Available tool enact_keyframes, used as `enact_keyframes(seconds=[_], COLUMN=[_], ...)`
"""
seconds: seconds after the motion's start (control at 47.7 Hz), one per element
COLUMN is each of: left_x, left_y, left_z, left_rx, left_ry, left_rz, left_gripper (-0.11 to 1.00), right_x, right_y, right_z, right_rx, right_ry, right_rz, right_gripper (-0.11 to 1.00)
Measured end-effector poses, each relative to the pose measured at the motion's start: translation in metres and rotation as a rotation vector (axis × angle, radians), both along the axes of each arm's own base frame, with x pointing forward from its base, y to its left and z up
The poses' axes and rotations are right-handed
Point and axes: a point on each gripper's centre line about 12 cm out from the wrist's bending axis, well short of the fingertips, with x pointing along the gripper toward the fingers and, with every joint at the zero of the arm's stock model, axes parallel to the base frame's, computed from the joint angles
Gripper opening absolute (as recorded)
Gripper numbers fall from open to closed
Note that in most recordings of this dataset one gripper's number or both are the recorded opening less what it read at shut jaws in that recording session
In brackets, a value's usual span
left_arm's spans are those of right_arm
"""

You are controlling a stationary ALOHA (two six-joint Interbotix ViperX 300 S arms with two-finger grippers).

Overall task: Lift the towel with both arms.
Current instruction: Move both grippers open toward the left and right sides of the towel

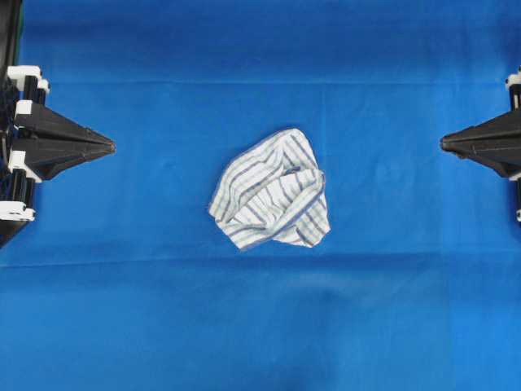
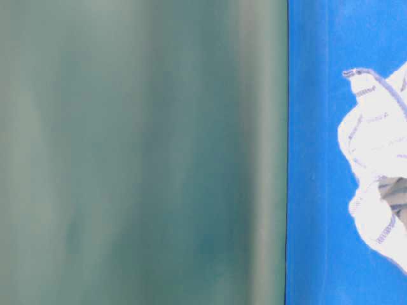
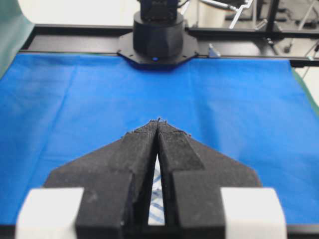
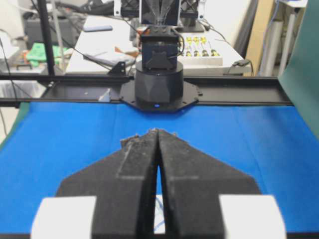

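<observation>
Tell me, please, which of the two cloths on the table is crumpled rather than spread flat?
The striped towel is the crumpled one, bunched in folds mid-table. The plain blue tablecloth lies spread flat beneath it.

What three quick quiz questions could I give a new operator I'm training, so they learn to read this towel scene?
1. True or false: the towel lies flat and fully spread.
2. Which tool grips the towel? A) left tool B) right tool C) neither
3. Fill in: the towel rests on a ___ tablecloth.

Key:
1. False; it is crumpled in a heap.
2. C; both tools are shut, at the side edges of the overhead view, apart from the towel.
3. Blue.
</observation>
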Motion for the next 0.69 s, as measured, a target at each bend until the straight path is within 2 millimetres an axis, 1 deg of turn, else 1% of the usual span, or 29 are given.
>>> enact_keyframes(seconds=[0.231, 0.419, 0.566, 0.692], left_x=[0.004, 0.010, 0.021, 0.032], left_y=[-0.004, -0.004, -0.004, -0.005], left_z=[-0.002, -0.007, -0.019, -0.033], left_rx=[-0.004, -0.005, -0.006, -0.016], left_ry=[0.023, 0.041, 0.081, 0.138], left_rz=[-0.020, -0.019, -0.018, -0.017], left_gripper=[0.00, 0.00, 0.00, 0.02], right_x=[0.005, 0.017, 0.026, 0.036], right_y=[0.000, 0.000, 0.000, 0.000], right_z=[-0.002, -0.010, -0.022, -0.038], right_rx=[-0.006, -0.004, 0.004, 0.011], right_ry=[0.078, 0.172, 0.232, 0.304], right_rz=[0.000, -0.002, -0.001, -0.002], right_gripper=[0.00, 0.00, 0.00, 0.00])
